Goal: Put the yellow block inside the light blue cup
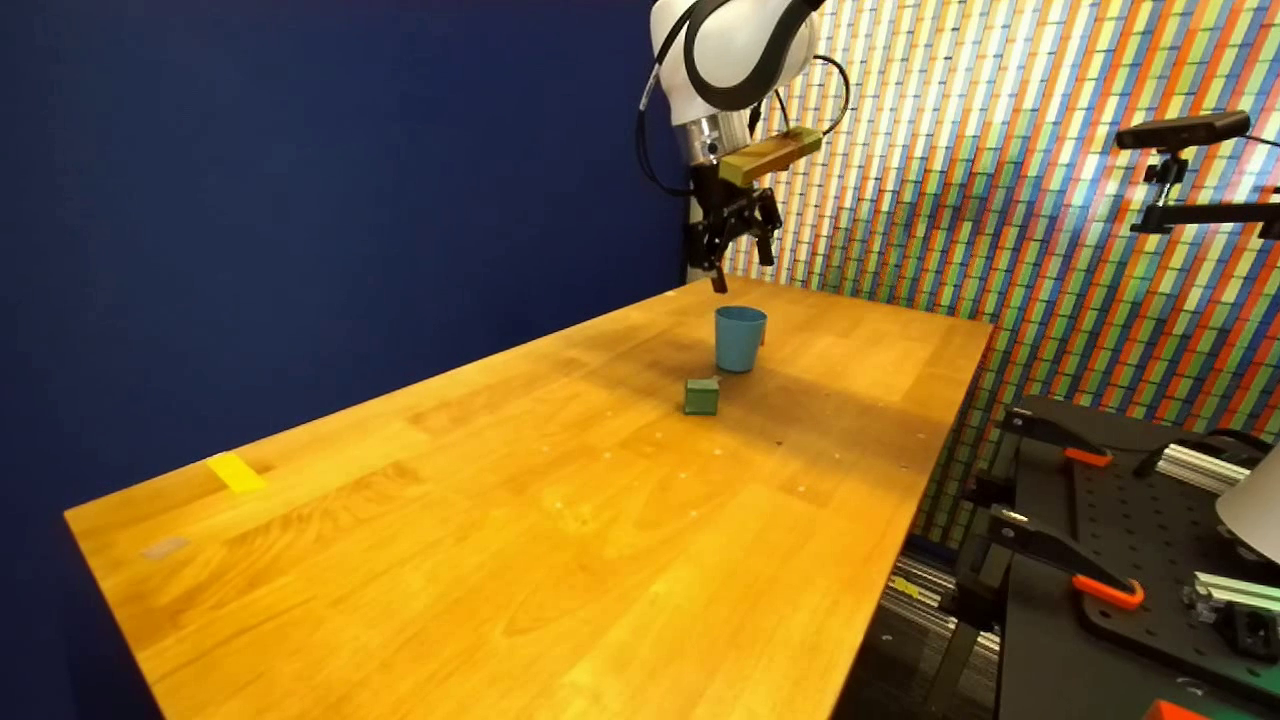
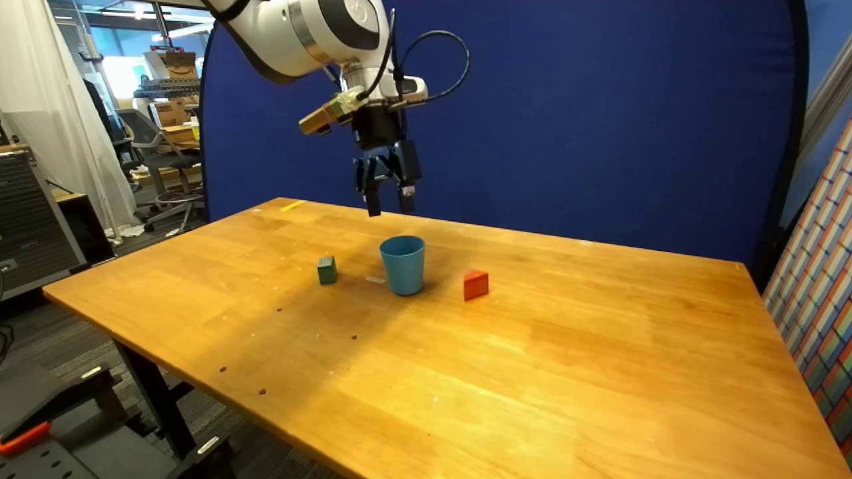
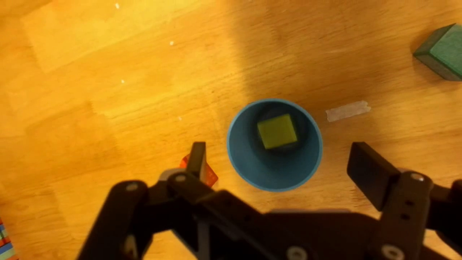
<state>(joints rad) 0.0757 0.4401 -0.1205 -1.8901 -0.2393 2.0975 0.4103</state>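
The light blue cup stands upright on the table in both exterior views [image 1: 738, 340] [image 2: 404, 269], and its open mouth shows in the wrist view [image 3: 274, 173]. The yellow block [image 3: 277, 131] lies inside the cup at the bottom, seen only in the wrist view; the cup wall hides it in both exterior views. My gripper is open and empty above the cup in both exterior views [image 1: 743, 270] [image 2: 390, 207]. In the wrist view its fingers [image 3: 279, 155] are spread wide, one to each side of the cup's rim, not touching it.
A green block [image 2: 327, 270] stands near the cup on the table [image 2: 566, 372]; it also shows in the wrist view [image 3: 445, 52]. A red block [image 2: 475, 285] stands on the cup's other side, partly behind a finger in the wrist view [image 3: 210, 176]. A blue backdrop [image 2: 599, 120] rises behind the table.
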